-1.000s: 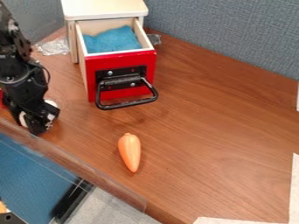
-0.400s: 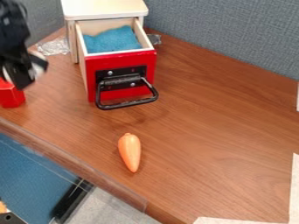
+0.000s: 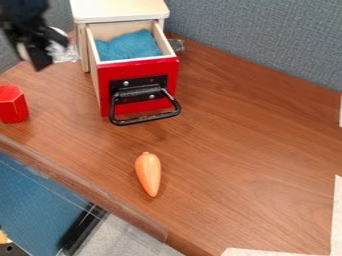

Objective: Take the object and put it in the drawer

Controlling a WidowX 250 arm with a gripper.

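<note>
My black gripper [image 3: 41,51] is at the upper left of the camera view, raised above the table and left of the drawer unit. The drawer [image 3: 137,82] has a red front and black handle and stands pulled out, with blue cloth inside. An orange carrot-shaped object [image 3: 148,173] lies on the table in front of the drawer, its narrow end toward the near edge, well apart from the gripper. A red hexagonal block [image 3: 12,104] stands at the left, below the gripper.
The wooden table [image 3: 247,150] has its near edge running diagonally at lower left. Crumpled clear plastic [image 3: 65,53] lies left of the white-topped cabinet [image 3: 120,10]. A grey-blue partition [image 3: 267,40] rises behind. White paper [image 3: 337,215] lies at lower right.
From low beside the table's left edge, my gripper has risen up and away toward the back left. The red block is now uncovered; the drawer and orange object have not moved.
</note>
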